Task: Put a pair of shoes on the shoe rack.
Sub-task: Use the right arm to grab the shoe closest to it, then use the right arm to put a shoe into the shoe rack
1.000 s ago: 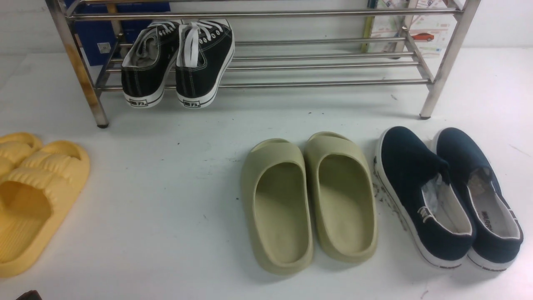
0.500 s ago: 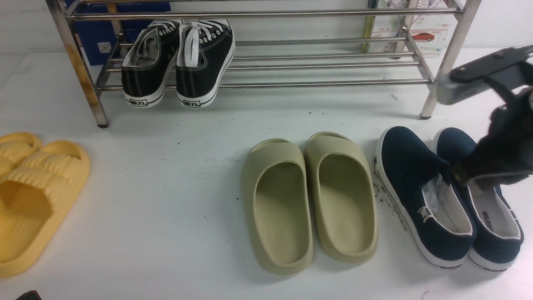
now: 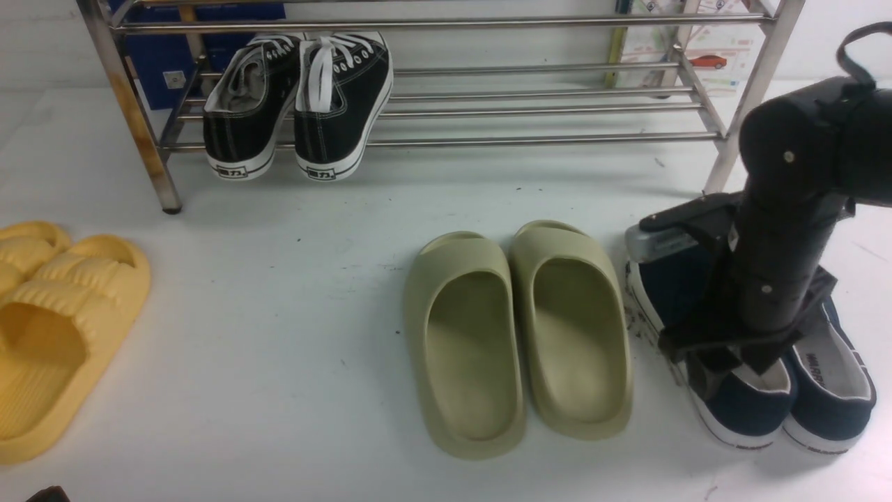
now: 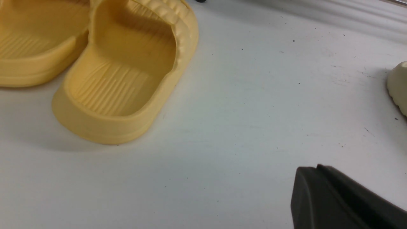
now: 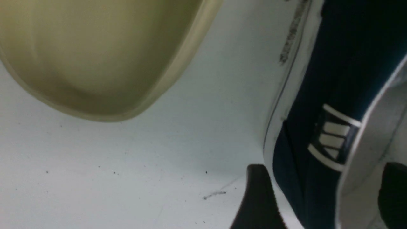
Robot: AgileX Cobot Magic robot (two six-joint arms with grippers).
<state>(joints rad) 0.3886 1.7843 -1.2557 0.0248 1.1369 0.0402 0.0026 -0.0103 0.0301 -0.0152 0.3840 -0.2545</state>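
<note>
- While the right arm point(image 3: 780, 230) stands over the lower right of the front view, the right gripper point(image 3: 728, 366) sits low at the navy shoes point(image 3: 826, 418), jaws spread wide.
- Right wrist view: the gripper point(image 5: 326, 194) straddles the side wall of the left navy shoe point(image 5: 318, 95). One finger point(image 5: 257, 203) is outside by the white sole, the other point(image 5: 394, 190) inside over the grey insole. The wall is between them and doesn't look pinched.
- Navy shoes sit side by side on the white surface point(image 3: 279, 314), lower right of frame, toes toward the rack point(image 3: 488, 141). The arm covers their front halves; the heels show.
- Rack spans the top of the frame, apart from the navy shoes. Its left front leg is rust-stained.
- Black sneakers point(image 3: 300, 104) are on the rack's lower shelf, upper left, heels overhanging the front bar.
- Green slides point(image 3: 519, 335) are at centre, just left of the navy shoes, small gap between.
- Yellow slides point(image 3: 63, 328) are at the left edge.
- Left gripper point(image 4: 343, 200): both dark fingers show in the left wrist view, over bare surface near the yellow slides point(image 4: 120, 79). Its jaws are nearly shut.
</note>
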